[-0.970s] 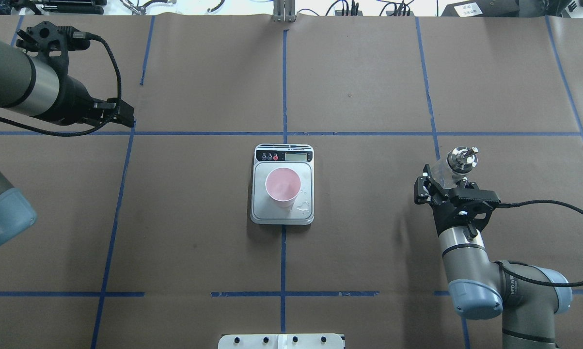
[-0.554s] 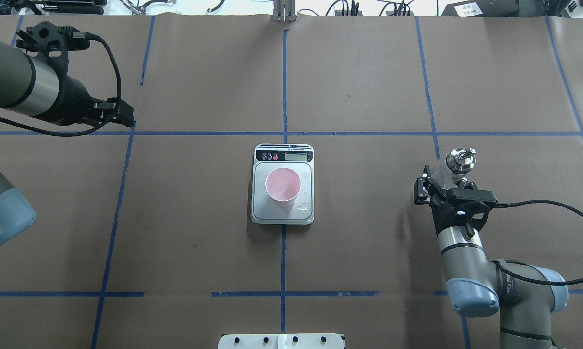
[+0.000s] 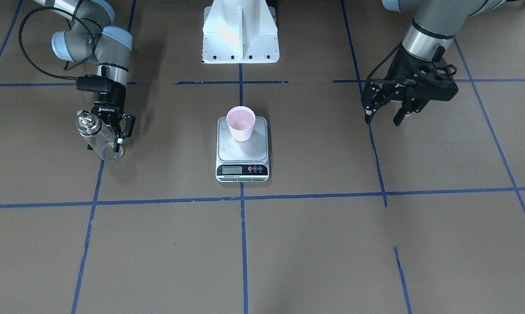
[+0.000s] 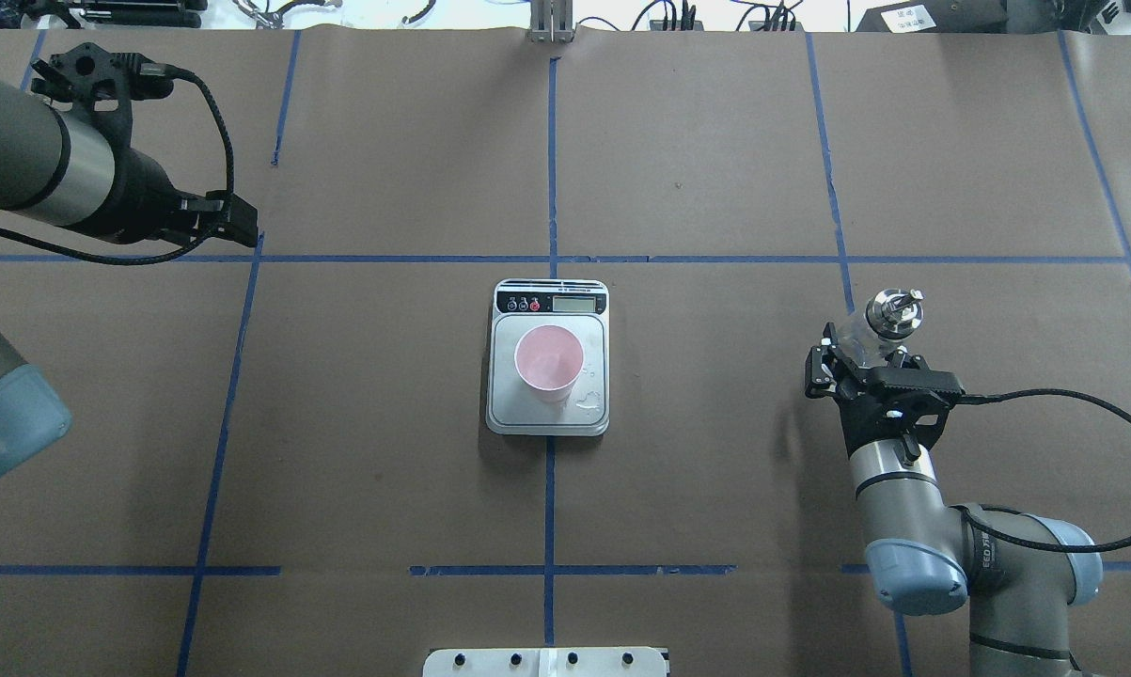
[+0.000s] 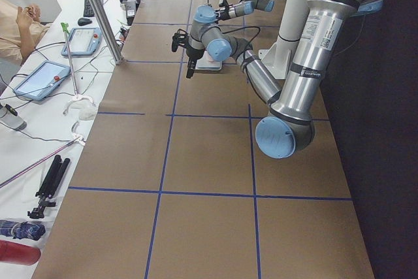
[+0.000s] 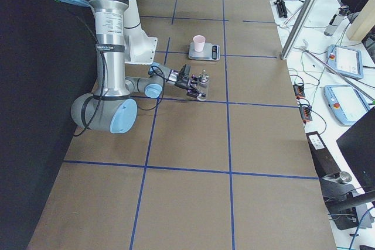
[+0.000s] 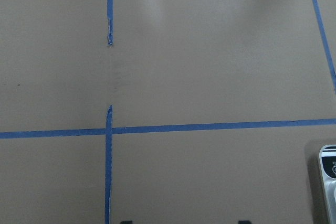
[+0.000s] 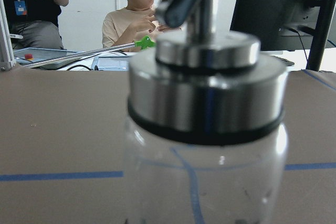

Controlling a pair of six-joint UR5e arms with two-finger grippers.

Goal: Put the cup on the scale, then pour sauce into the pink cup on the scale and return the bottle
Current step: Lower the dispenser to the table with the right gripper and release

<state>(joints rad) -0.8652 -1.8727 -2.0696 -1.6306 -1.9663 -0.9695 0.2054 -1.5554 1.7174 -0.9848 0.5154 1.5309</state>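
From where I stand, the pink plastic cup sits upright on the steel platform of the digital kitchen scale, mid-bench. Its inside looks evenly pink, and I cannot make out a liquid level. A few clear droplets lie on the platform just beside it.

Over on the robot's right, the right gripper has its jaws closed on the glass body of the pour-spout bottle. The bottle is upright and low at the bench, and its fill level is unreadable. The left gripper hangs well apart from the scale, its 2 jaws spread open and empty.
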